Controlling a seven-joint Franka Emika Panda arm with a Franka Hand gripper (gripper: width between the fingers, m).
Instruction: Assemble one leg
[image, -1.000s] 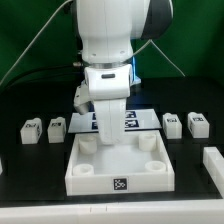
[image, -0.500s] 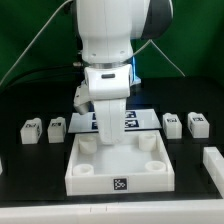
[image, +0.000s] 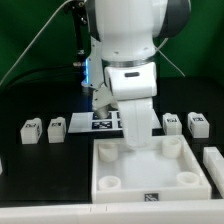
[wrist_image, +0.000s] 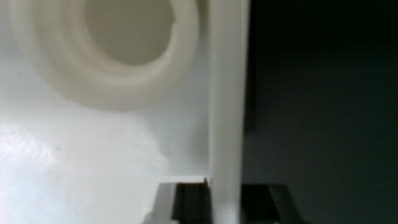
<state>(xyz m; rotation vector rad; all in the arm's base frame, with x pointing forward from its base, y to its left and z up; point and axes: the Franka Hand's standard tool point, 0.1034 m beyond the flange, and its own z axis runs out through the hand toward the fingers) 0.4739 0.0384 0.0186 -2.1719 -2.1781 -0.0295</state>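
A green backdrop stands behind a black tabletop (image: 40, 180). In the exterior view the white arm (image: 125, 45) reaches down from twelve o'clock onto the far wall of a white square panel (image: 150, 180) with round corner sockets, which lies at five o'clock in the frame.

The wrist view shows the two dark fingers (wrist_image: 182, 205) set on either side of that thin upright wall, one over the panel's floor and one over the tabletop. They are pinching the wall between them. One round socket (wrist_image: 116, 50) sits just inside the wall.

None of the legs is held. A first leg (image: 30, 130) and a second leg (image: 56, 127) stand side by side at ten o'clock from the panel, well apart from it. A third leg (image: 172, 122) and a fourth leg (image: 197, 123) stand together at two o'clock from it. All four show a marker tag facing the camera.

The marker board (image: 100, 124) lies flat behind the arm at eleven o'clock from the panel, partly hidden. Another white piece (image: 213, 160) at three o'clock is cut off by the frame edge.
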